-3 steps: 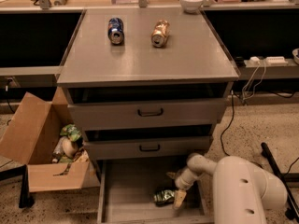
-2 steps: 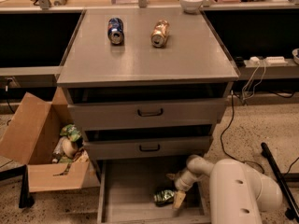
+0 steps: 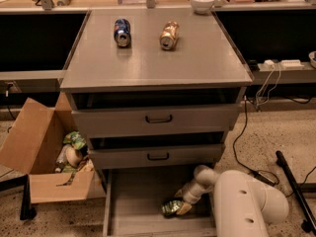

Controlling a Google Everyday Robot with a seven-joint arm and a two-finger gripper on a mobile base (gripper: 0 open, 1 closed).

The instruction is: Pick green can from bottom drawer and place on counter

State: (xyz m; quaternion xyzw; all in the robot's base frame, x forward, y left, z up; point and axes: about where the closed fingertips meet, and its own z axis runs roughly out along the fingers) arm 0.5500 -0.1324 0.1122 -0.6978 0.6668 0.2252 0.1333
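The green can (image 3: 170, 208) lies on its side on the floor of the open bottom drawer (image 3: 133, 201), toward its right side. My gripper (image 3: 181, 207) reaches down into the drawer from my white arm (image 3: 244, 204) and is right at the can's right end, touching or nearly touching it. The counter (image 3: 158, 58) above holds a blue can (image 3: 121, 32) and a gold-orange can (image 3: 169, 35), both lying down.
Two upper drawer fronts (image 3: 155, 118) with black bar handles stand slightly open above the bottom drawer. An open cardboard box (image 3: 44, 157) with trash sits on the floor at left. A white bowl (image 3: 202, 2) sits on the counter's back right corner. Cables run along the floor at right.
My arm's white body has shifted slightly left. The gripper stays at the green can, which has not moved.
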